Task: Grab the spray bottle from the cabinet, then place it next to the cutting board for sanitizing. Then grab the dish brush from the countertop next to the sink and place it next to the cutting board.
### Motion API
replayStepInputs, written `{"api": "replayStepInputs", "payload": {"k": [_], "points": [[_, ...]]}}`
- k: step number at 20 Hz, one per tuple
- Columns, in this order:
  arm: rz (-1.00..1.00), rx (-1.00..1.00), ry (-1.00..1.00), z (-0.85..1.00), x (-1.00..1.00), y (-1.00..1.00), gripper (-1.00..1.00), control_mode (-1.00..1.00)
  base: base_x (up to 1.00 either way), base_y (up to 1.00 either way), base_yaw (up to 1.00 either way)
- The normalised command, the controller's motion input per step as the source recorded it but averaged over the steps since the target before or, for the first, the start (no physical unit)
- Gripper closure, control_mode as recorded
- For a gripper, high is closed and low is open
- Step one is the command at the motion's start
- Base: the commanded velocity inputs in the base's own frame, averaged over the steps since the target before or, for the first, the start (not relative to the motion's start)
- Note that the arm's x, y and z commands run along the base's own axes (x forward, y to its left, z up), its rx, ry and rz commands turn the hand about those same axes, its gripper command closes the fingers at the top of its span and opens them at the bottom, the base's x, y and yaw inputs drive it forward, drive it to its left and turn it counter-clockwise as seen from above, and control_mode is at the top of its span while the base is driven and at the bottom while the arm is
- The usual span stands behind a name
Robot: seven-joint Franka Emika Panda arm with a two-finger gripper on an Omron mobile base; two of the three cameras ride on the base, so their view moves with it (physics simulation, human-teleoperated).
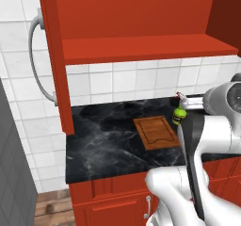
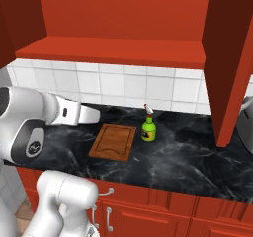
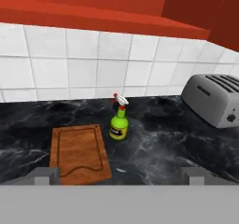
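Overhead, open red cabinet (image 2: 118,19) with bare shelf and curved grey handle (image 1: 37,60) on the swung-out door at far left. Below, black veined countertop (image 1: 108,140) against white tile. Grey toaster (image 3: 214,99) at right, well apart from the rest. Brown cutting board (image 3: 78,150) flat near the counter's middle. Green spray bottle (image 3: 119,124) upright just beside the board's right far corner, apart from it, so first half of the task judged done. Gripper (image 3: 119,177) spread wide and empty, drawn back on the near side of the board, tips just visible. Dish brush and sink somewhere beyond these views. Risks from here: swinging the forearm low across the counter and toppling the light, narrow bottle; clipping the open cabinet door on the way to the sink; dropping the thin-handled brush from a shallow pinch.
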Motion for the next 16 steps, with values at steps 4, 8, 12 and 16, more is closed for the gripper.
{"api": "replayStepInputs", "payload": {"k": [4, 8, 12, 16], "points": [[-0.04, 0.00, -0.14, 0.11, -0.49, 0.03, -1.00, 1.00, -0.23, 0.01, 0.00], [0.00, 0.00, 0.00, 0.00, 0.00, 0.00, -1.00, 1.00, -0.98, 0.05, 0.00], [0.00, 0.00, 0.00, 0.00, 0.00, 0.00, -1.00, 1.00, -1.00, 0.19, 0.03], [0.00, 0.00, 0.00, 0.00, 0.00, 0.00, -1.00, 1.00, -1.00, 0.18, 0.06]]}}
